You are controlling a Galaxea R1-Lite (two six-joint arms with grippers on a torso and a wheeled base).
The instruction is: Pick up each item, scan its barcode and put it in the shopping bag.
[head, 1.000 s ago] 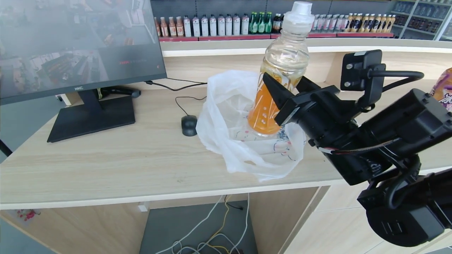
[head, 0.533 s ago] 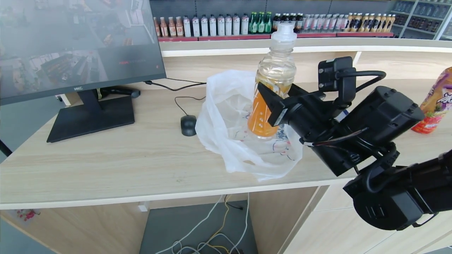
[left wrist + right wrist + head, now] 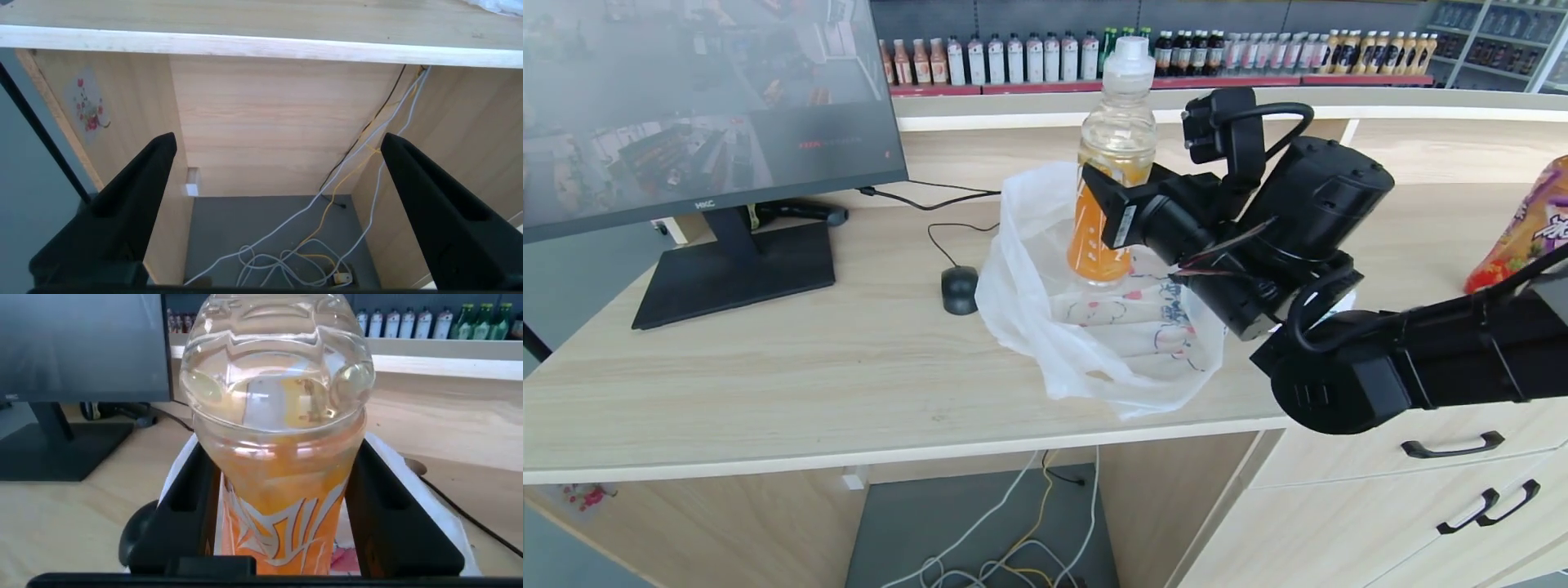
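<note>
An orange drink bottle with a white cap stands upright with its lower half inside the white plastic shopping bag, which lies open on the wooden counter. My right gripper is shut on the bottle's orange label. The right wrist view looks along the same bottle held between the black fingers, with the bag behind it. My left gripper hangs below the counter's front edge, open, with nothing between its fingers. A red and purple snack bag shows at the far right.
A monitor on a black stand occupies the counter's left side. A black mouse lies just left of the bag, its cable running back. A handheld scanner lies behind the monitor stand. Cables hang under the counter; drawers are at right.
My right arm has carried the bottle left and farther back, from the bag's near right side to its middle. The bag has not moved.
</note>
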